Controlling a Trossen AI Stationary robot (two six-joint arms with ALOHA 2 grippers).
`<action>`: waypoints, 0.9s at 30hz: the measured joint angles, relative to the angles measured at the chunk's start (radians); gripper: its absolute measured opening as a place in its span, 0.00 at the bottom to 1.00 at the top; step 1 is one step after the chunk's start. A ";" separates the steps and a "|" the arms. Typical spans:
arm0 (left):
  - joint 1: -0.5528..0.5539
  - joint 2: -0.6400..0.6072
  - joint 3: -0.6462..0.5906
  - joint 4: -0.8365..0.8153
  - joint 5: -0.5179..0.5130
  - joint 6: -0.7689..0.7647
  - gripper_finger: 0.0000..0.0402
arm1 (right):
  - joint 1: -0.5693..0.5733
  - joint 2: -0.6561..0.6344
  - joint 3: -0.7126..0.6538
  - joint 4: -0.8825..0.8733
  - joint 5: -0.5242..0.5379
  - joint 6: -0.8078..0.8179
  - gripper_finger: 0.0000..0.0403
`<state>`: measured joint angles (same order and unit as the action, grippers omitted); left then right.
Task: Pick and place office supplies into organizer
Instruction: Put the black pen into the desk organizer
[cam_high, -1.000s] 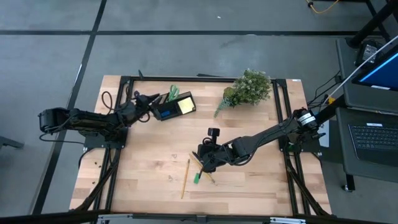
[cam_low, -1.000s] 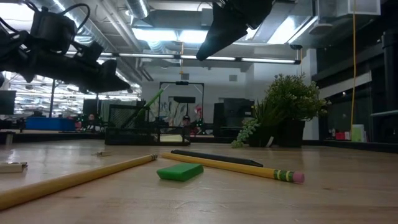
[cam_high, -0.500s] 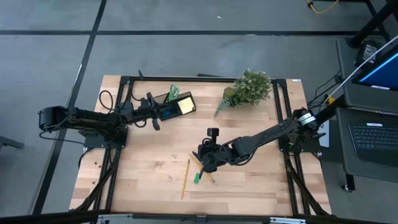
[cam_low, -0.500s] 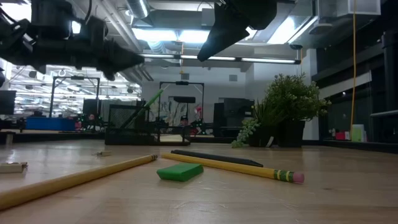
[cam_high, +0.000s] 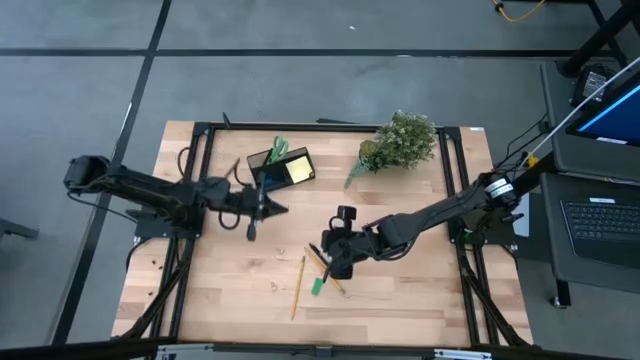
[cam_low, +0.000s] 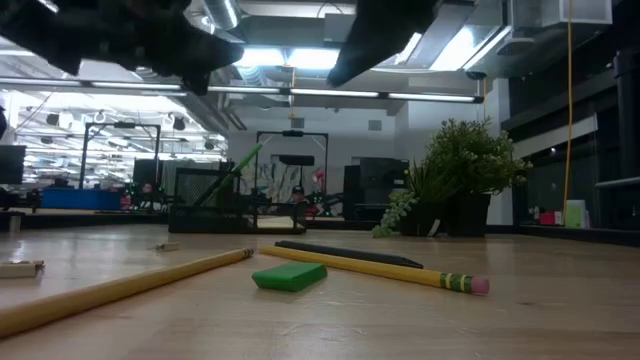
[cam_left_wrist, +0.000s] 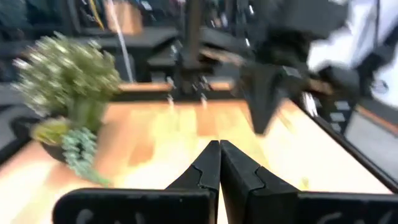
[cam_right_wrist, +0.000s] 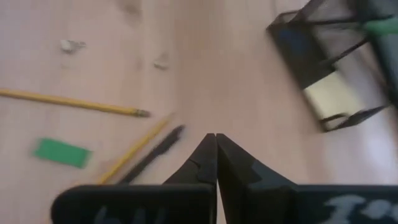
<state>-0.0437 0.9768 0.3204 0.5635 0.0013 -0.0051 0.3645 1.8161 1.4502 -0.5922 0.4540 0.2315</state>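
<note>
On the wooden table (cam_high: 400, 290), organizer (cam_high: 280, 170) at the far edge, right gripper (cam_high: 335, 262) hovers with jaws together above black pen (cam_right_wrist: 152, 157) and pencils beside green block (cam_high: 317, 286); left gripper (cam_high: 272, 208), also closed, moves above the table; advise opening squarely astride the pen before descending.

A: Table (cam_high: 400, 290) top is pale wood, visible grain, satin sheen in the low view. Frame rails around it look like black metal.

B: Organizer (cam_right_wrist: 323, 81)?

A: Black wire mesh, matt. Sticky-note pad (cam_right_wrist: 329, 96) inside is pale yellow paper. Green block (cam_low: 289, 276) is matt, rubbery-looking.

B: Pencils?

A: Pencil (cam_low: 375, 267) is glossy yellow paint, metal ferrule, pink eraser. Pen (cam_right_wrist: 152, 154) is black plastic.
</note>
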 joint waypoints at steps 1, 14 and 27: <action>-0.028 0.000 0.013 -0.034 -0.010 0.000 0.00 | -0.002 -0.008 0.000 -0.009 -0.034 0.031 0.02; -0.359 0.000 0.028 -0.219 -0.295 -0.105 0.00 | -0.009 -0.022 0.000 -0.012 -0.194 0.158 0.02; -0.555 0.000 0.028 -0.276 -0.472 -0.175 0.00 | -0.017 0.109 0.000 -0.009 -0.223 0.266 0.03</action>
<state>-0.5987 0.9768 0.3481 0.2878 -0.4704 -0.1806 0.3471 1.9254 1.4498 -0.6009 0.2307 0.4975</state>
